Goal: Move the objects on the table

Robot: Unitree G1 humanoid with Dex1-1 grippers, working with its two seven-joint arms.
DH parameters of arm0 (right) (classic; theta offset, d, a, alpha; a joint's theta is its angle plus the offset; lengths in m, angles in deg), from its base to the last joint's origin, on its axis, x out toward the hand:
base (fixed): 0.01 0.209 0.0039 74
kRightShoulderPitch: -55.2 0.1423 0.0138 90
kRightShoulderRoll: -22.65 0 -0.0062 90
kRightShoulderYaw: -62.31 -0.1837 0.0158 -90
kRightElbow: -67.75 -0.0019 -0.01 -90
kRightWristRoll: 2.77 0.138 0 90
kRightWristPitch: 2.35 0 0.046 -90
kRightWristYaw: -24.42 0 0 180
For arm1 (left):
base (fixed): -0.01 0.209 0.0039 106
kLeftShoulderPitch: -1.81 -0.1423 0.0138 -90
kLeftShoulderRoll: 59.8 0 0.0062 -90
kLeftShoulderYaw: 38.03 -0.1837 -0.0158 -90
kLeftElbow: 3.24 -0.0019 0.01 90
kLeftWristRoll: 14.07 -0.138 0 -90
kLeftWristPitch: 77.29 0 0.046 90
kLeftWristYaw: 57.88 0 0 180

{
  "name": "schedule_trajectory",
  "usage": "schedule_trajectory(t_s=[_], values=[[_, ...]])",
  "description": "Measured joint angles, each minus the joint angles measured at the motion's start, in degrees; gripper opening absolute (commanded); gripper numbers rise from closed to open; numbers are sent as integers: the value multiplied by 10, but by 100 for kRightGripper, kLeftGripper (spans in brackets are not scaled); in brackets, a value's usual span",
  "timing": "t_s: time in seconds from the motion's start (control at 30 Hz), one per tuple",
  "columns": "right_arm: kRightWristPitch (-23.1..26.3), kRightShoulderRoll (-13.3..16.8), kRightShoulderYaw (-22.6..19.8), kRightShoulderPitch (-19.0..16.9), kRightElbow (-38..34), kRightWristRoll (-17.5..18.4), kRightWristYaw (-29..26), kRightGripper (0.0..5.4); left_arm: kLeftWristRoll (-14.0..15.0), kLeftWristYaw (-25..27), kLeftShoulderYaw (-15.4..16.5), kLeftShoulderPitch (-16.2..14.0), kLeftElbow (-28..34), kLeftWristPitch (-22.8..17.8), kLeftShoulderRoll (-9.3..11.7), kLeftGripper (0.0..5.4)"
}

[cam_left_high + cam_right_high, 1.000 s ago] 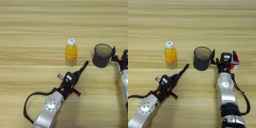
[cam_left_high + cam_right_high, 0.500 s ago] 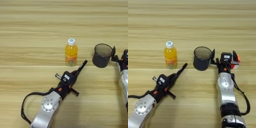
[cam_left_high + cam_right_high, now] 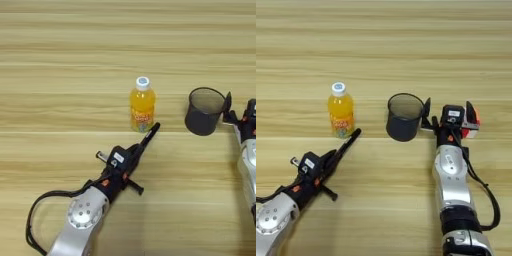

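though cropped, right end effector (image 3: 448, 111) flanks cup (image 3: 404, 117).

Your left gripper (image 3: 152, 128) has moved a little to the left from where it was a second ago. Its closed black fingers (image 3: 148, 135) then reached up beside the lower right of the juice bottle (image 3: 142, 104); now the tips sit just below and to the right of the bottle's base, nearly touching it. The arm behind it has slid down and to the left across the table (image 3: 60, 60) with it, so slightly less of the silver joint shows near the bottom edge. The tilt of the fingers, pointing up and to the right, is much as before.
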Motion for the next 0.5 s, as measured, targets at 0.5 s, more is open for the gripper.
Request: schedule_trajectory(t_s=[0.5], values=[[0,-1,3,10,8,-1,1,540,23,15,42,-62,66,-17,44,26]])
